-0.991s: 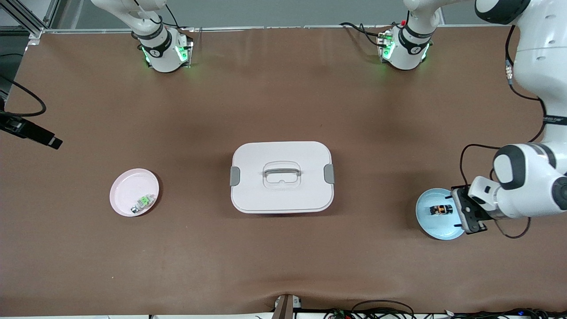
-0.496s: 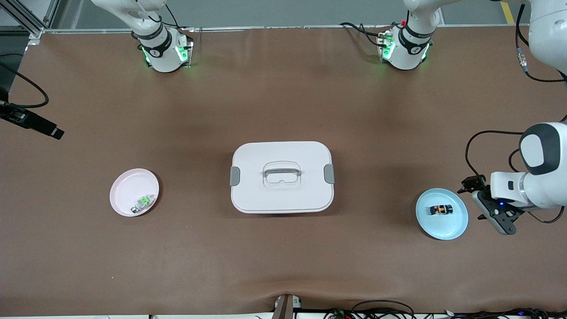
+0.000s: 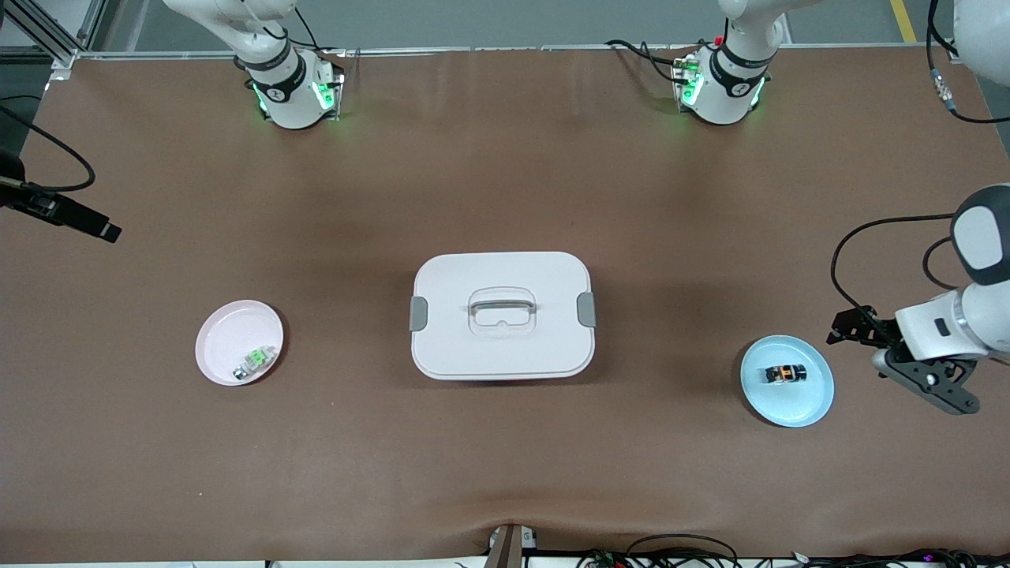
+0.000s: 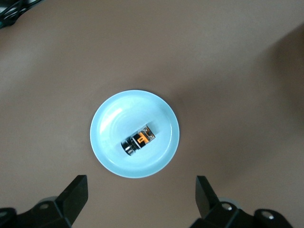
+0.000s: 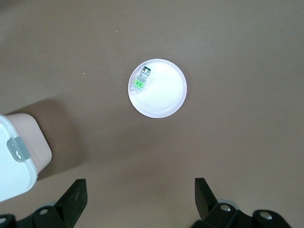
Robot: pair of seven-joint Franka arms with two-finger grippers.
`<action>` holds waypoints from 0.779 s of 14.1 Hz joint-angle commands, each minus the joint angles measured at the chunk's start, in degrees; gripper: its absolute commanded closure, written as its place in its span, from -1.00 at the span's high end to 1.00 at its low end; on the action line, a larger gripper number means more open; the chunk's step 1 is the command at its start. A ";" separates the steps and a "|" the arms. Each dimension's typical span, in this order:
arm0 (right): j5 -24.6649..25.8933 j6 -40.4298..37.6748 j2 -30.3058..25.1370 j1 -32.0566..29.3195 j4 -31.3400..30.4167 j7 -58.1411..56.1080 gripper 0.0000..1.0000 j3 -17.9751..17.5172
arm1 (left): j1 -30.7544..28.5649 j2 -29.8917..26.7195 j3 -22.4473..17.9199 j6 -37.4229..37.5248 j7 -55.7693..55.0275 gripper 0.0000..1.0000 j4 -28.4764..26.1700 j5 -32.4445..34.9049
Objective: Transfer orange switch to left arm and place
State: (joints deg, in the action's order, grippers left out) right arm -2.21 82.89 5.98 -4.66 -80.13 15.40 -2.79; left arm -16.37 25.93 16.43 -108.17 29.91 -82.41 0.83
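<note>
two plates flank the box (image 3: 502, 315), which sits mid-worktop (image 3: 505, 457), and everything here is placed from it. toward the left arm's end of the worktop from the box lies a pale blue plate (image 3: 806, 404) with the orange switch (image 3: 786, 373) resting in it, untouched; toward the right arm's end lies a pink plate (image 3: 225, 339) holding a small green-and-clear part (image 3: 254, 361). the left hand (image 3: 931, 386) hangs above the worktop just outside the blue plate, on the side away from the box, its fingers (image 4: 76, 194) spread wide and holding nothing. from that hand the switch lies toward the box, and in the left wrist view its long axis (image 4: 138, 141) runs slantwise to the line between the two fingers, so the wrist likely needs a turn before closing across the narrow sides. the left arm is plainly the nearer one. the right hand (image 5: 140, 199) is also wide and empty, high over the worktop with the pink plate below, and waits.
</note>
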 commanded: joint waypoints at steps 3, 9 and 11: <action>0.10 1.66 -2.81 -1.40 -3.35 -6.17 1.00 -0.28 | -0.25 -6.94 0.01 6.82 -11.45 1.00 -1.35 -0.74; 0.36 4.03 -4.49 -1.49 -5.91 -11.88 1.00 -0.28 | 0.28 -12.13 0.88 14.37 -31.27 1.00 -1.27 -0.12; 0.36 3.95 -4.40 -1.40 -5.91 -11.89 1.00 -0.28 | 0.28 -13.10 2.28 15.88 -37.79 1.00 -1.27 -0.13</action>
State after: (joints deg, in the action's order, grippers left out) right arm -2.16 85.86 3.29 -5.40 -83.91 4.70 -2.64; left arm -16.12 15.07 17.60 -93.82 -1.94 -82.51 0.80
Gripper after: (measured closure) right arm 0.000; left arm 0.000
